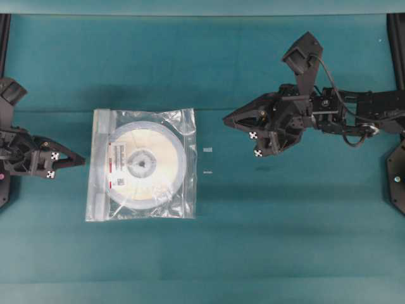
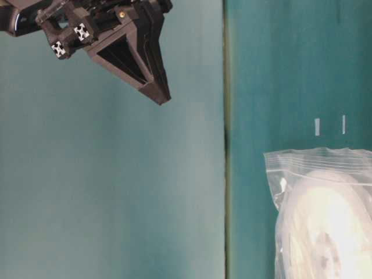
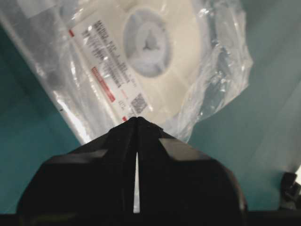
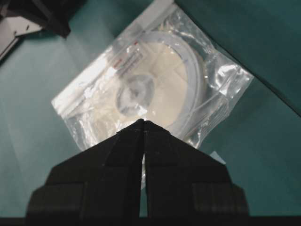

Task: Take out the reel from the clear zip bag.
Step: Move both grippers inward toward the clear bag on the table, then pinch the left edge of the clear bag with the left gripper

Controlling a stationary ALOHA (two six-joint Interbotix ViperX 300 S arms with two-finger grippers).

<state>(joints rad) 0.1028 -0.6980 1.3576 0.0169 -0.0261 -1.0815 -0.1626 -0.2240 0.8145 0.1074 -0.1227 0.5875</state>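
Observation:
The clear zip bag (image 1: 101, 202) lies flat on the teal table, left of centre, zip strip along its right edge. The reel (image 1: 161, 158) is inside it, white with a cream centre, grey hub and a red-striped label. The bag and reel also show in the left wrist view (image 3: 225, 61) (image 3: 183, 56), the right wrist view (image 4: 225, 80) (image 4: 164, 80) and the table-level view (image 2: 290, 168) (image 2: 331, 221). My left gripper (image 1: 83, 161) is shut and empty, just left of the bag's left edge. My right gripper (image 1: 224, 119) is shut and empty, raised to the right of the bag.
Two small pale tape marks (image 1: 208, 150) (image 1: 208, 172) sit on the table just right of the bag. Black frame posts (image 1: 5, 38) stand at the far corners.

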